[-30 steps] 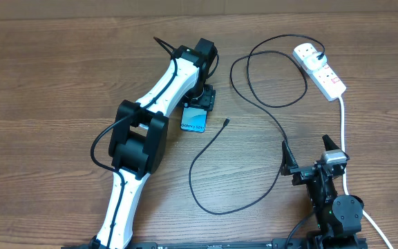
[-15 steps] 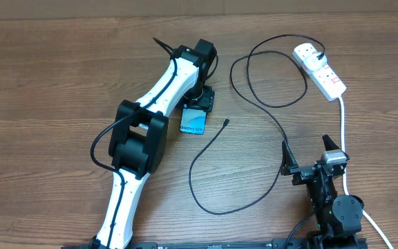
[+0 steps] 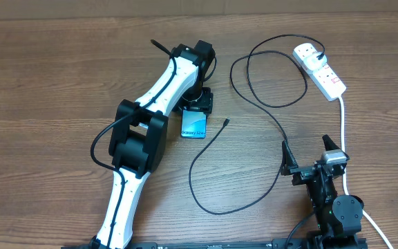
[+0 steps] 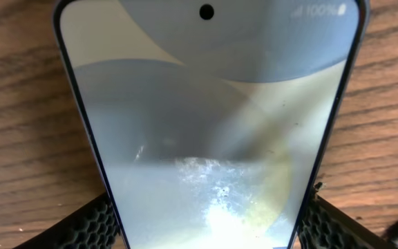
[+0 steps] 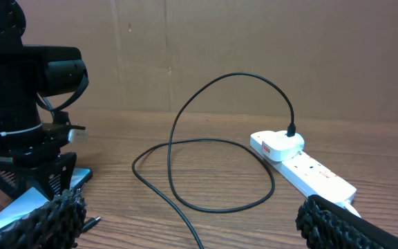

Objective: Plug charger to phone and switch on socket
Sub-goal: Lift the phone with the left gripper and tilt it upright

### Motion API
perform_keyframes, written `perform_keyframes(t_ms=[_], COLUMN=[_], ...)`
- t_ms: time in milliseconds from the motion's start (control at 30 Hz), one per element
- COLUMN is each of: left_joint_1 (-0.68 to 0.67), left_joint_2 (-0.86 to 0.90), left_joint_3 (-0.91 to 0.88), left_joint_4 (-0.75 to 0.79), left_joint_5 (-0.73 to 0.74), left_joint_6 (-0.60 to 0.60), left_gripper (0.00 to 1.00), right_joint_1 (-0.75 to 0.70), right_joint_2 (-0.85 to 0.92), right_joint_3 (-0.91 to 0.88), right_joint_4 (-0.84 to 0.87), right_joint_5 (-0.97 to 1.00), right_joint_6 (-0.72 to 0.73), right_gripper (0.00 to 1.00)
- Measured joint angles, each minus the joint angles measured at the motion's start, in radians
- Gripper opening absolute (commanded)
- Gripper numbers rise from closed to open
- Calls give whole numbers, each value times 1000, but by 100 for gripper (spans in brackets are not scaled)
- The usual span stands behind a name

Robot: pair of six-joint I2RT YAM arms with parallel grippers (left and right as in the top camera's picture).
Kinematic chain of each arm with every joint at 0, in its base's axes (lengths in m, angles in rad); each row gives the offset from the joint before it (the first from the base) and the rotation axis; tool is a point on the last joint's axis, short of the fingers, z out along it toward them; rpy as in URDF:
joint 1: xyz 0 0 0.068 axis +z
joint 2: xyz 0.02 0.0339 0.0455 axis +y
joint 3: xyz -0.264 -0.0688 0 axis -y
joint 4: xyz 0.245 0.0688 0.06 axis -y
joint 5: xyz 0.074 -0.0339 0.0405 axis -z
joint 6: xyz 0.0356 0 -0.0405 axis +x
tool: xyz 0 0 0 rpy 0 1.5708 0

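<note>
The phone lies on the wooden table with "Galaxy S24" on its blue screen. It fills the left wrist view. My left gripper is shut on its two long edges at the far end. The charger's black cable loops across the table. Its plug tip lies free just right of the phone. Its white adapter sits in the socket at the far right. My right gripper is open and empty near the front edge.
The socket's thick white cord runs down the right side past my right arm. The left arm stretches diagonally over the table's left middle. A cardboard wall stands behind the table.
The phone has shifted slightly toward the front and turned a little straighter in my left gripper. The right arm and the cable have not moved.
</note>
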Motion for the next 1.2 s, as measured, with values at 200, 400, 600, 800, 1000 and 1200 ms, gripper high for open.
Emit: perform_keyframes(t_ms=[200,400,600,800,1000,1200], left_joint_1=[21,65,130,193,228,242], left_joint_2=[5,5,5,5,6,7], left_joint_3=[45,73,73,73,73,73], left_joint_4=[-64,-103,-129,-148,-150,-150], left_joint_5=[122,282,552,870,1175,1374], left_joint_6=[-1,-1,10,30,33,32], left_gripper=[72,72,71,72,72,72], right_joint_1=[0,0,0,0,0,0], right_joint_2=[0,0,0,0,0,0], right_joint_3=[0,0,0,0,0,0], right_joint_4=[0,0,0,0,0,0], right_joint_5=[0,0,0,0,0,0], right_joint_6=[0,0,0,0,0,0], right_gripper=[100,100,100,100,100,100])
